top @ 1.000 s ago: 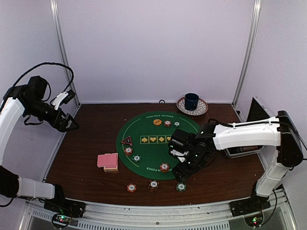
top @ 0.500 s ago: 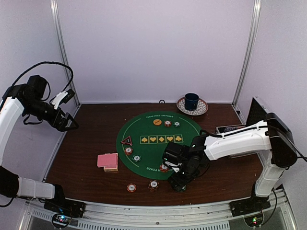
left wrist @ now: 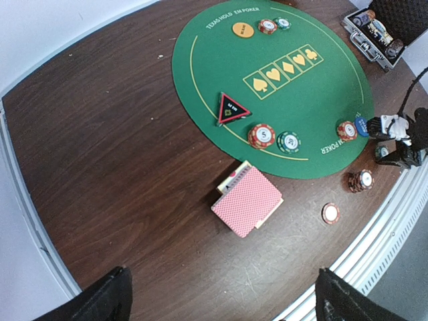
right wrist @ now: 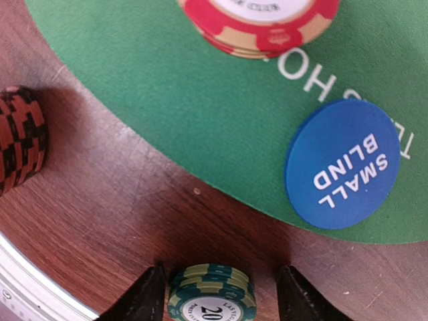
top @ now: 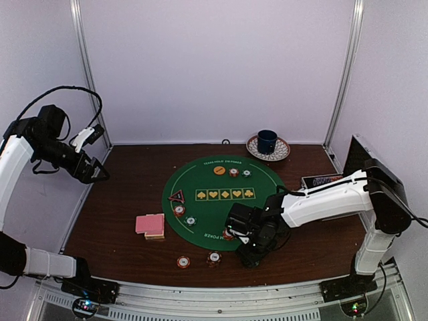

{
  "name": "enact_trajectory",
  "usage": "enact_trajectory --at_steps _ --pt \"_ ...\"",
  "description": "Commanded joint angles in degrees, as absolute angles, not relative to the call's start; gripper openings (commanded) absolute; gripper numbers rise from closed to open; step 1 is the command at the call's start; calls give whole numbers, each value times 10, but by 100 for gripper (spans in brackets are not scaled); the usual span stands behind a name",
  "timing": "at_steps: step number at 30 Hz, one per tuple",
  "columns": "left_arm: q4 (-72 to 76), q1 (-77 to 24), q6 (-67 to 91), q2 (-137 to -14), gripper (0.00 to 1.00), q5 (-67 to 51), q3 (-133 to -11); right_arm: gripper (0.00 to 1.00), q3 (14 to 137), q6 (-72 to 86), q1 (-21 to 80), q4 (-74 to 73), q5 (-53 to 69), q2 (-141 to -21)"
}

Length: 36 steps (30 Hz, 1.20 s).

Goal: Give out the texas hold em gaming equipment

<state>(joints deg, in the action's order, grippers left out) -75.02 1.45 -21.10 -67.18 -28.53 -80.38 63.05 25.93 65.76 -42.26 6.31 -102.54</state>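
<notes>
Top external view: right arm had swung left, nearer table (top: 114, 207) front edge, since a second before. Left arm had not moved. Right gripper (right wrist: 219, 275) sat low, fingers open either side of green chip pile (right wrist: 211, 294) on bare wood just off green mat (left wrist: 307, 93), small gaps showing. Left gripper (left wrist: 222, 273) wide open, empty. Counted: eight chip piles (left wrist: 261, 135), orange disc (left wrist: 243, 29), blue disc (right wrist: 342, 164), one triangle marker (left wrist: 234, 109), one card pile (left wrist: 246, 200).
</notes>
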Motion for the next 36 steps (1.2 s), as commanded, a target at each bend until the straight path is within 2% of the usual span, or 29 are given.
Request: enact_trajectory --at_steps 1,15,21,28,36 --pt "-749 18 -212 -670 97 -289 -820 56 621 263 662 -420 62 -1027" --pt "-748 18 -213 -669 98 -289 -817 39 673 250 662 -496 52 -983" --pt "-748 18 -214 -667 98 -288 -815 37 715 239 658 -544 34 -973" --pt "-749 18 -214 -665 98 -289 -814 36 742 218 601 -560 18 -980" --pt "-748 18 -215 -662 97 -287 -814 34 750 188 504 -517 16 -1039"
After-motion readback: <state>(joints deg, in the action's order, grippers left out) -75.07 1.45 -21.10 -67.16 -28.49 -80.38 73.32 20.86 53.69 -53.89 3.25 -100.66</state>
